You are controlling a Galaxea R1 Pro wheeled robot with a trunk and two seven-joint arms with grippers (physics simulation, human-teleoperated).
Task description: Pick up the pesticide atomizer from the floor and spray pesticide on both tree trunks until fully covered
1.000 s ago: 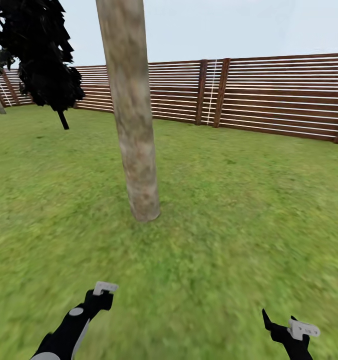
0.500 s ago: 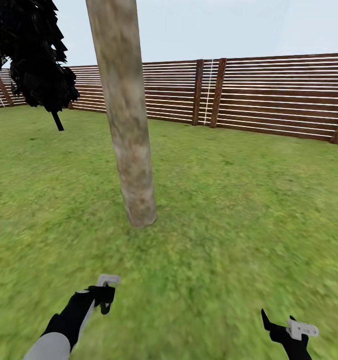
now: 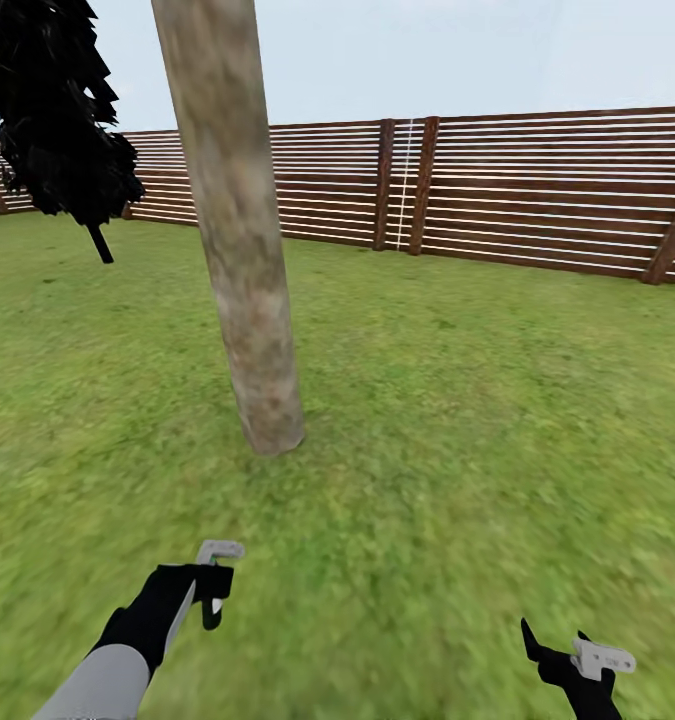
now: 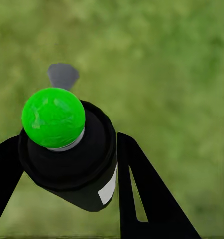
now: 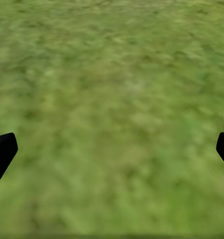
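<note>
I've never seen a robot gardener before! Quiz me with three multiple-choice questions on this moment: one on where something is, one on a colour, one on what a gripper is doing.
1. Where does the thick mottled grey-beige tree trunk stand?
A. On the green grass ahead of the left arm
B. Against the wooden fence
C. Behind the right arm

2. What colour is the round cap on the small dark spray bottle?
A. Red
B. Bright green
C. White

3. What is the right gripper doing?
A. Clamping the bottle
B. Gripping the trunk
C. Open over grass, holding nothing

Answers: 1 A, the trunk rises from the lawn, well short of the brown slatted fence. 2 B, the left wrist view shows a green dome. 3 C, its fingertips sit far apart with bare grass between; the left gripper holds the bottle.
</note>
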